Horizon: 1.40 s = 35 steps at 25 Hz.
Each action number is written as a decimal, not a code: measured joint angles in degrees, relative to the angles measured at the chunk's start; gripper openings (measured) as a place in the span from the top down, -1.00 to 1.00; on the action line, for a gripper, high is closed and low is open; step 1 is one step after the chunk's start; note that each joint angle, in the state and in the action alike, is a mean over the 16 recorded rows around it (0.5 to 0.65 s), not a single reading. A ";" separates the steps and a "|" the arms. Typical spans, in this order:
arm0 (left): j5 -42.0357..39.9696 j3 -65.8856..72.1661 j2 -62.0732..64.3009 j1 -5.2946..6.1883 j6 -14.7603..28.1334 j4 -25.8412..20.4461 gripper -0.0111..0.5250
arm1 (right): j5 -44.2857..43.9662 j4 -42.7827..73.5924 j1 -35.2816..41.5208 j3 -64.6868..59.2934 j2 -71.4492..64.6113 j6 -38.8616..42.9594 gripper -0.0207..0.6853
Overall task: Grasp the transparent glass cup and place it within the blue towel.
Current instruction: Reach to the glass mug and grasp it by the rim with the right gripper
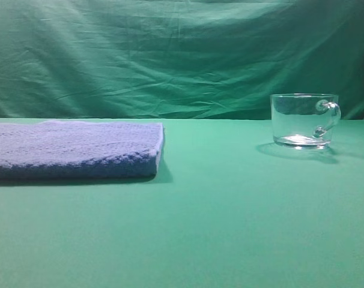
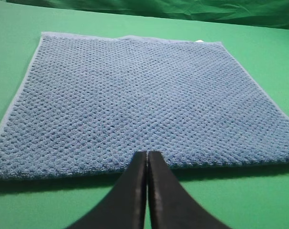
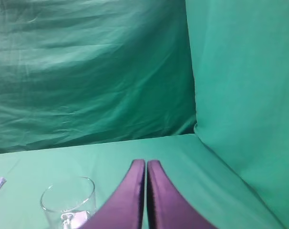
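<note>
You have the blue towel [image 1: 74,150] lying flat at the left of the green bench [image 1: 218,228]; the transparent glass cup [image 1: 303,120] stands upright well apart at right, handle facing right.

clear glass cup with curled handle [image 1: 303,120] sits upright, well apart from the flat folded nubby blue towel [image 1: 74,149].

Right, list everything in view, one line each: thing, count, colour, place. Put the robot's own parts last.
glass mug: one, clear, upright on the table at right, handle toward the right.
towel: one, blue, folded flat on the table at left, apart from the mug.
table cover: one, green, under both.
backdrop cloth: green, hanging behind the table.
left gripper: one, black fingers shut, at the towel's near edge, empty.
right gripper: one, dark fingers shut, beside and above the mug, empty.
</note>
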<state>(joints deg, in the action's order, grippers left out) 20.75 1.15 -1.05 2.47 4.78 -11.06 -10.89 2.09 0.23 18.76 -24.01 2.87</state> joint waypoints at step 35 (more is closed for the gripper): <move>0.00 0.00 0.00 0.00 0.00 0.00 0.96 | -26.95 -7.31 -14.19 42.21 -70.98 -14.52 -0.67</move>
<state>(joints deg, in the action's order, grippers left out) 20.75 1.15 -1.05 2.47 4.78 -11.06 -37.84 -5.22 -13.97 60.98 -95.00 -11.65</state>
